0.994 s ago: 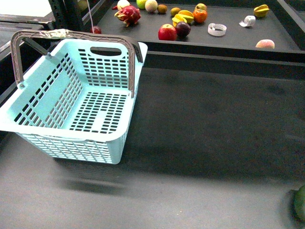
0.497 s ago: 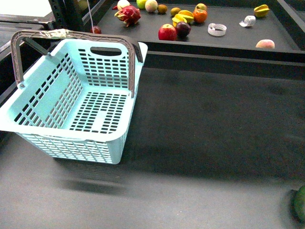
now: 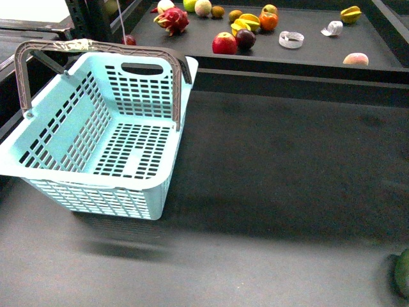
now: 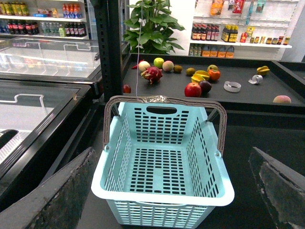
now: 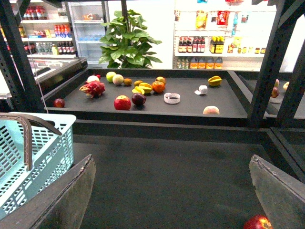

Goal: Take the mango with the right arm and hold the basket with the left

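The pale aqua basket (image 3: pixel 96 137) stands empty on the dark table at the left, with its grey-brown handles (image 3: pixel 96 46) raised. A red and green fruit that I take for the mango (image 3: pixel 247 23) lies at the table's near right. It also shows in the right wrist view (image 5: pixel 143 88). My left gripper (image 4: pixel 171 157) is open and empty, short of the basket (image 4: pixel 162 162) and facing it. My right gripper (image 5: pixel 171 162) is open and empty over bare table, far from the shelf. Neither arm shows in the front view.
On the shelf lie a dragon fruit (image 3: pixel 171 19), a red apple (image 3: pixel 224 43), a dark plum (image 3: pixel 245 39), an orange (image 3: pixel 268 20), a ridged yellow fruit (image 3: pixel 350 13) and a peach (image 3: pixel 355 59). The mango lies at the table's near right. It lies near my right finger.
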`<state>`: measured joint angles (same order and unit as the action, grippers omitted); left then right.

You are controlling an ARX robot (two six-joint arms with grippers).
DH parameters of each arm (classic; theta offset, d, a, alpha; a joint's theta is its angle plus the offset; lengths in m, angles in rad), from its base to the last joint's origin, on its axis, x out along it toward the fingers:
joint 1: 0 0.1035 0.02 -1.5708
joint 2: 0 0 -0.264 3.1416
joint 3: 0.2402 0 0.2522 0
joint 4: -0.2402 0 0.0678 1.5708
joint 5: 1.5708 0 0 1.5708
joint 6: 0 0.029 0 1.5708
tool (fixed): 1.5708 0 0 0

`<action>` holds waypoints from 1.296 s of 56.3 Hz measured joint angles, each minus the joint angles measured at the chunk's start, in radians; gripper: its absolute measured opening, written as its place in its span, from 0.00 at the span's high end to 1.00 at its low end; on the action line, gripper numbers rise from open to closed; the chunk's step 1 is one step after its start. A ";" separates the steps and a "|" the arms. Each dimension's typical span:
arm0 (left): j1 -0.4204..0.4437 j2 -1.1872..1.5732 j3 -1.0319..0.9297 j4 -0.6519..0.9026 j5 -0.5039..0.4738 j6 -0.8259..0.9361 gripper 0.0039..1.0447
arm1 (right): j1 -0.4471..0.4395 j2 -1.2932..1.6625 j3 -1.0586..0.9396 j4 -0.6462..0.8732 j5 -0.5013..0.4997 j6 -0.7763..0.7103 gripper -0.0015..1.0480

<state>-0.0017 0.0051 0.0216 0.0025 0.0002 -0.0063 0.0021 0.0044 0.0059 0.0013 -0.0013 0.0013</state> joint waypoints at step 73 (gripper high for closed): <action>-0.213 2.035 1.057 0.578 -0.259 -1.103 0.08 | 0.000 0.000 0.000 0.000 0.000 0.000 0.08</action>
<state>-0.2150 2.0399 1.0790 0.5804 -0.2588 -1.1095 0.0021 0.0044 0.0059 0.0013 -0.0013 0.0013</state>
